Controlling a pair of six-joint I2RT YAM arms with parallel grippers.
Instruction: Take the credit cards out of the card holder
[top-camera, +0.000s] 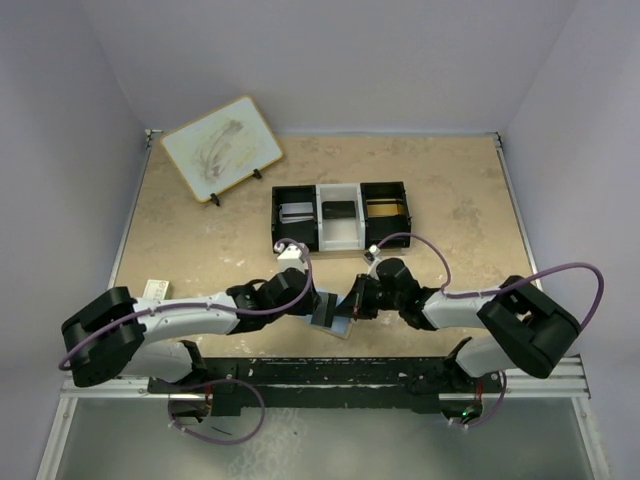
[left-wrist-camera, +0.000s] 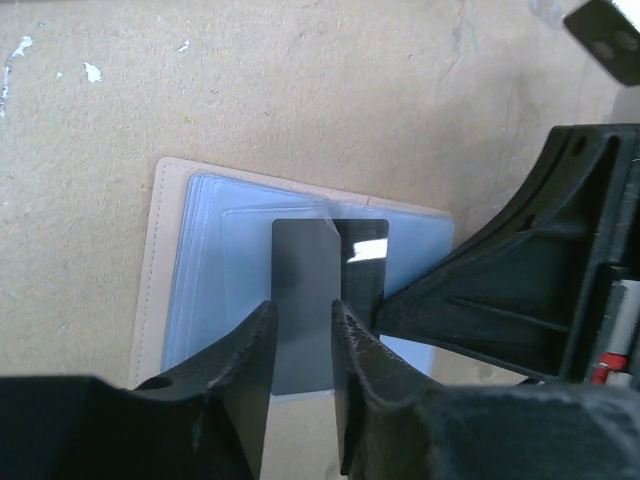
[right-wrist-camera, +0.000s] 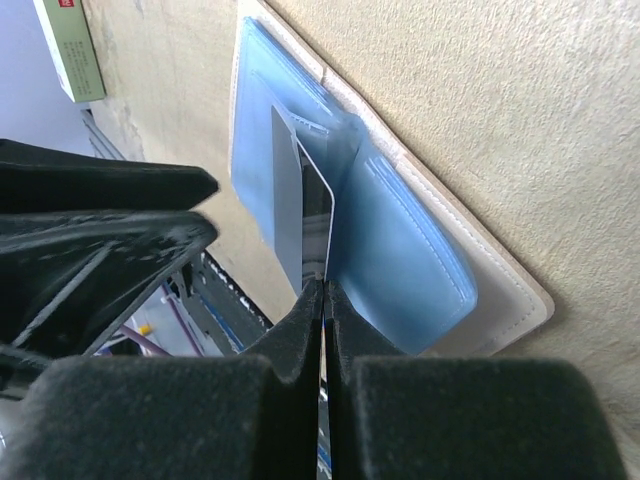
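Credit card (left-wrist-camera: 305, 275) and card holder (left-wrist-camera: 205, 280) are sitting together at the middle of the table (left-wrist-camera: 300, 100), close to its near edge, between our two arms. The card holder is lying open and flat with its pale-blue pockets facing up and its tan border showing along one side. The dark grey credit card is resting over the half of the holder nearer our right arm. Its long axis is running in line with our left gripper (left-wrist-camera: 302, 315), which is pointing in from the left. That gripper is hanging over the card with its jaws parted, the card showing in the gap. Our right gripper (right-wrist-camera: 322, 295) is pinching the card's edge, jaws pressed together on it. From the right wrist we are seeing the card nearly edge-on, standing at a slant off the pockets.
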